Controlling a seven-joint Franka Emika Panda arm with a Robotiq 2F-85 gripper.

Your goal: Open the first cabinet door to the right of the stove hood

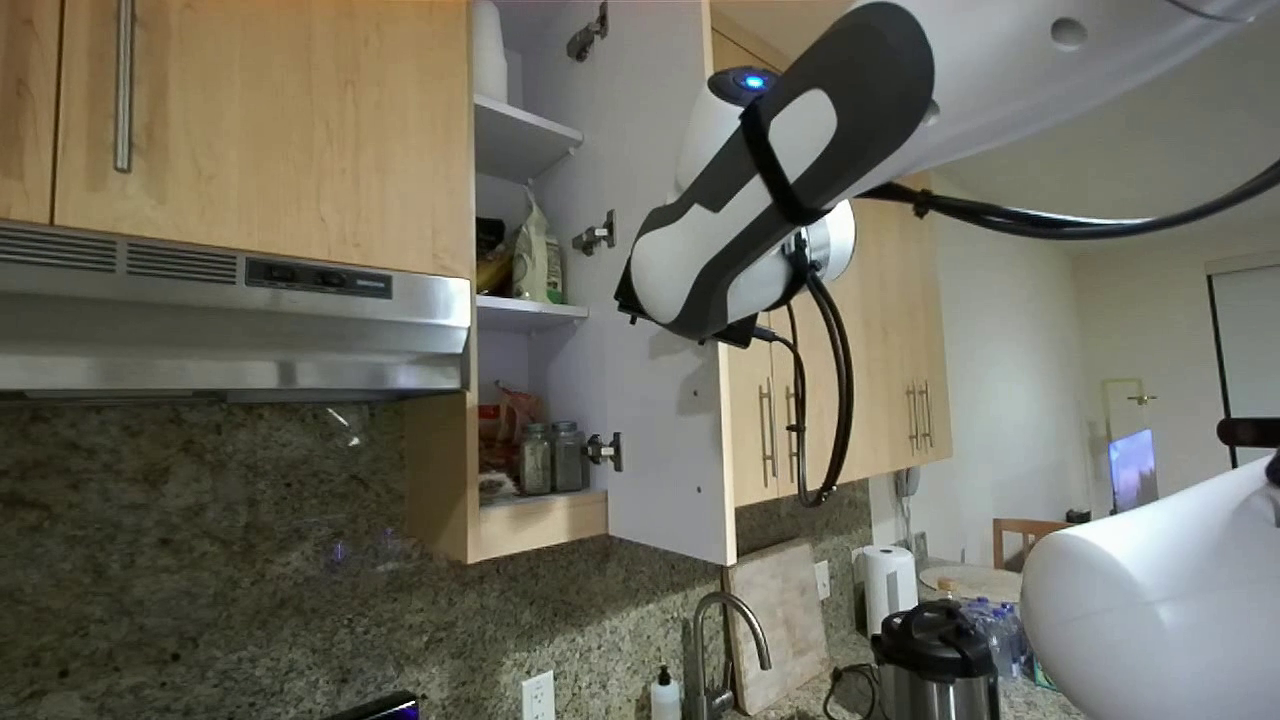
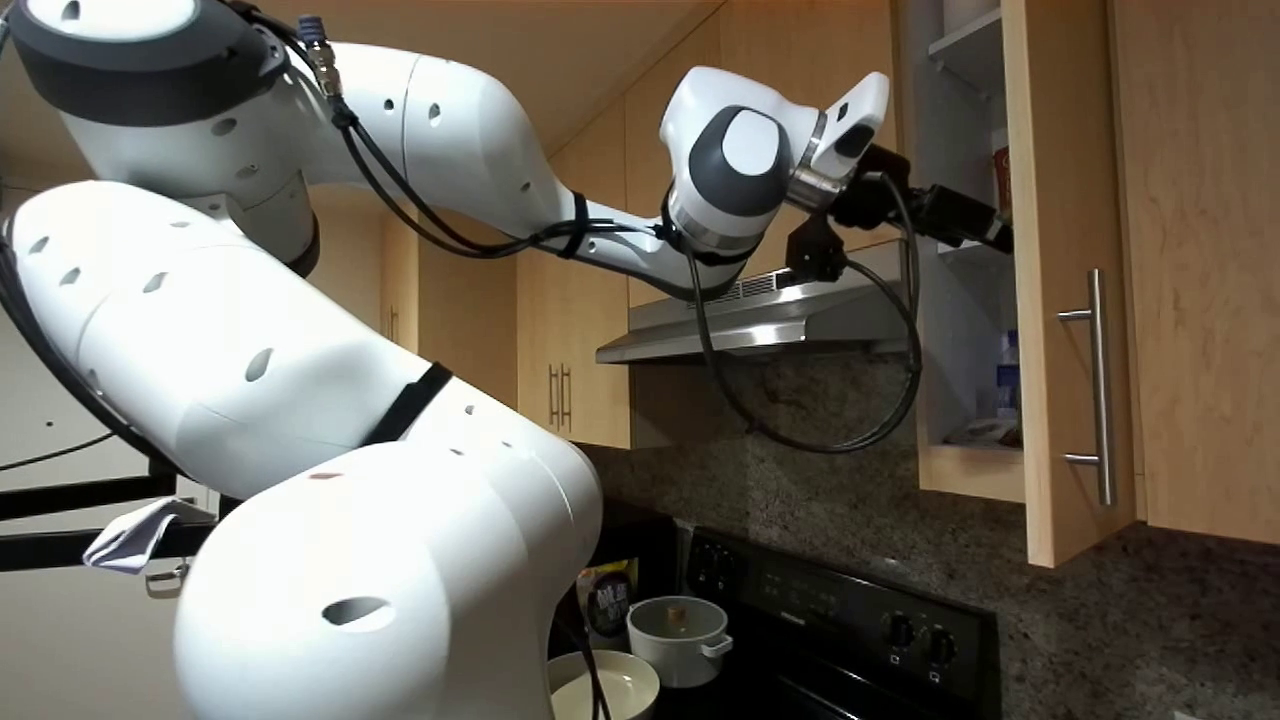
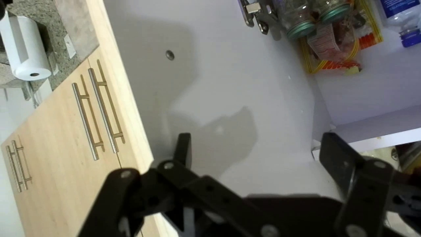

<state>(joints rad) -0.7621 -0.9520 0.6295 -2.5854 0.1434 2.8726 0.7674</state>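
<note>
Judging by the pose, late in the opening step, perhaps at its very end. Find the door point(image 1: 665, 430) just right of the hood point(image 1: 200, 340), swung well out from its cabinet point(image 1: 545, 527) on hinges point(image 1: 595, 236), baring a white inner face in an exterior view. Find its slim handle point(image 2: 1100, 390) on the outer face, seen in an exterior view. In the wrist view, note the gripper point(image 3: 258, 148) released, with fingers point(image 3: 183, 149) spread wide and nothing between, turned toward the inner face. Cannot tell whether touching it. Suggests a push from inside rather than a pull on the handle.

For a wider swing, calls next for a press outward on the inner face; otherwise, for drawing back past the free edge without catching it or dragging the door closed. Could also knock a shelf point(image 1: 525, 314) on the way.

Down below, see a speckled countertop point(image 1: 1025, 700) carrying a cooker point(image 1: 940, 670), paper towels point(image 1: 888, 590) and a cutting board point(image 1: 785, 630) leaning on the backsplash point(image 1: 200, 550), with a faucet point(image 1: 698, 640) beside it. At the stove point(image 2: 840, 615), see a lidded pot point(image 2: 680, 650) just beside a pan point(image 2: 635, 688). On the cabinet's bottom, see two jars point(image 1: 568, 460). Beyond, make out a chair point(image 1: 1030, 524), a round tabletop point(image 1: 985, 577) and a lit screen point(image 1: 1133, 470) against pale walls point(image 1: 1000, 330).
</note>
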